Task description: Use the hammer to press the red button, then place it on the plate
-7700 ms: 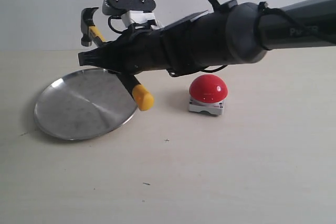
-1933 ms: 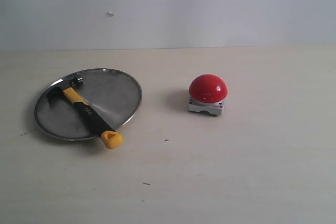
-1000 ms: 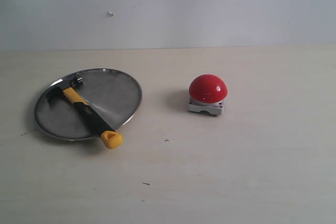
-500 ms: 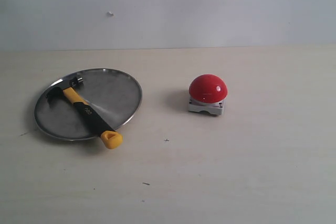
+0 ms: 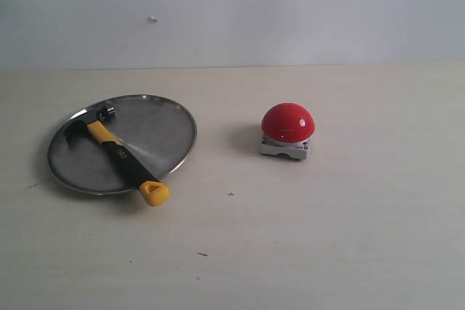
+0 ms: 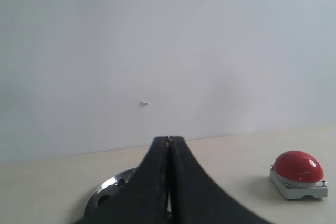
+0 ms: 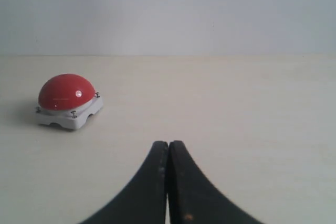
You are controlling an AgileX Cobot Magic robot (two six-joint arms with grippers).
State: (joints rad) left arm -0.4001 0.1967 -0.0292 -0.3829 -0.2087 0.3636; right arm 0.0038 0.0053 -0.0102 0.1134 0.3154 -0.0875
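The hammer [image 5: 116, 152] lies across the silver plate [image 5: 163, 125], dark head at the far left, yellow looped end [image 5: 154, 193] jutting over the near rim onto the table. The red button [image 5: 288, 121] on its grey base stands to the right of the plate, and appears as the red button [image 6: 298, 166] and red button [image 7: 66, 92] in the wrist views. Neither arm shows in the exterior view. My left gripper [image 6: 168, 139] is shut and empty, with the plate rim [image 6: 107, 189] behind its fingers. My right gripper [image 7: 168, 143] is shut and empty, well back from the button.
The pale wooden table [image 5: 327, 237] ends at a plain white wall [image 5: 290, 5] behind. A few small dark specks [image 5: 230, 194] mark the tabletop in front of the plate and button.
Nearly eight seconds ago an arm held the hammer above the plate. The hammer now lies on the plate and the arm is gone. Nothing on the table has moved in the last two seconds.
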